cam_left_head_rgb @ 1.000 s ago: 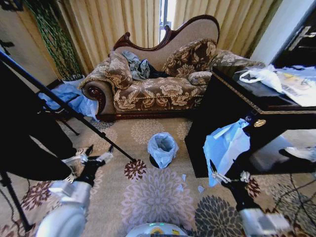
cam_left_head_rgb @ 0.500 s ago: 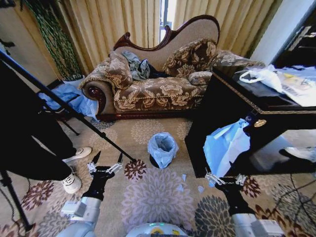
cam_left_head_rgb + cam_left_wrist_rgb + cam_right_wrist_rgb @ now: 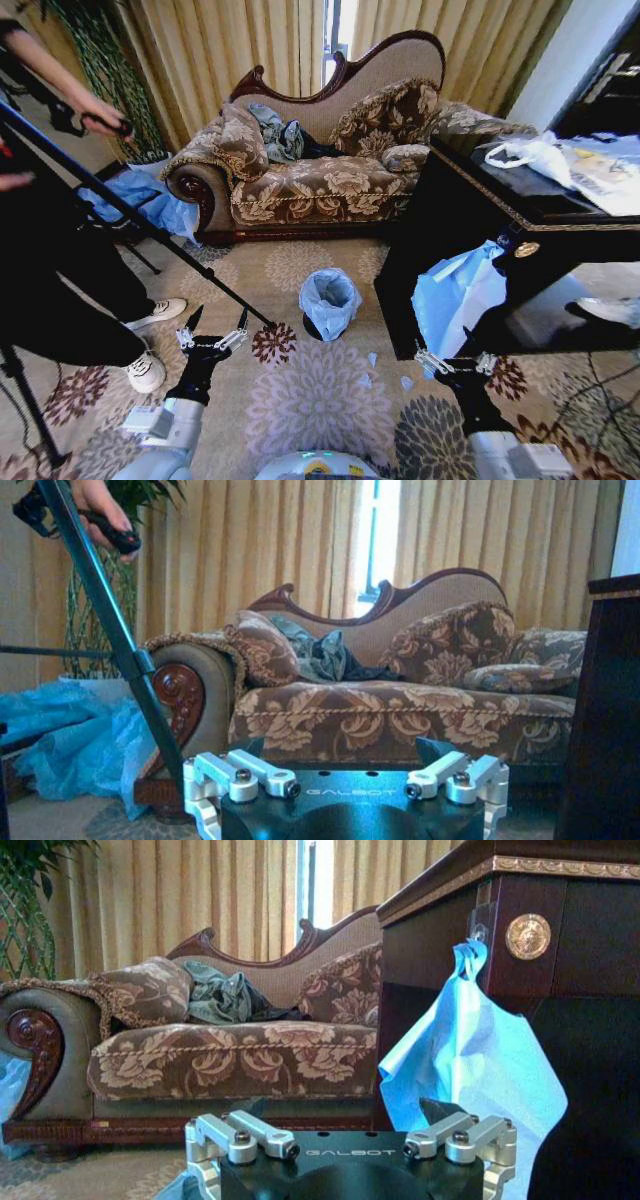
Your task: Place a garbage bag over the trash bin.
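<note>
Small black cylindrical trash bin stands mid-carpet, in front of the sofa, thin pale blue film garbage bag already draped over its rim. Left gripper near-left, fingers spread, empty. Right gripper near-right, also spread — just below a blue bag hanging off the dark cabinet. Judgement: only seating remains — tuck film evenly round the rim without tipping the bin.

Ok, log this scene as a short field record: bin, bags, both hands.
trash bin: black, on the carpet before the sofa
garbage bag: pale blue, draped over the bin's rim
blue bag: hangs from the dark cabinet
left hand: open, empty, well above the carpet
right hand: open, empty, below the hanging bag
</note>
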Robot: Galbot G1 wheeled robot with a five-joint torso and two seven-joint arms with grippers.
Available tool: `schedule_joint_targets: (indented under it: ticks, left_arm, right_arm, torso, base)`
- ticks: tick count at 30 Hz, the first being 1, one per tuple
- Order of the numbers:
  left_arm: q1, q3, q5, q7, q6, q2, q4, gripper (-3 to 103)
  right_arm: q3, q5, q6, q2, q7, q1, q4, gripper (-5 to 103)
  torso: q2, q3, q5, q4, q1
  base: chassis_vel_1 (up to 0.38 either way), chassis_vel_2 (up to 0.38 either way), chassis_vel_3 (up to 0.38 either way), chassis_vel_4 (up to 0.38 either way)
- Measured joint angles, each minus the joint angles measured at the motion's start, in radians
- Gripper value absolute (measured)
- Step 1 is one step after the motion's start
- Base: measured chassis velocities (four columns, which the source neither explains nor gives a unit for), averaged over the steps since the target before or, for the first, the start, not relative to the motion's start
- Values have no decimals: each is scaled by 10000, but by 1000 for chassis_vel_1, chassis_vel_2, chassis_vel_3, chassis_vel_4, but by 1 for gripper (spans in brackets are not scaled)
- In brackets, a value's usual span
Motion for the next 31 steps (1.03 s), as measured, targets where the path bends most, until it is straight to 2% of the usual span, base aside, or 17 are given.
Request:
schedule_joint_targets:
  ticks: [31]
  left_arm:
    - [-9,-8,-29,-22,16,17,2,100]
  right_arm:
    - [-11,18,3,-17,17,6,-23,100]
  torso:
    - [0,0,0,0,0]
  base:
    - [0,0,0,0]
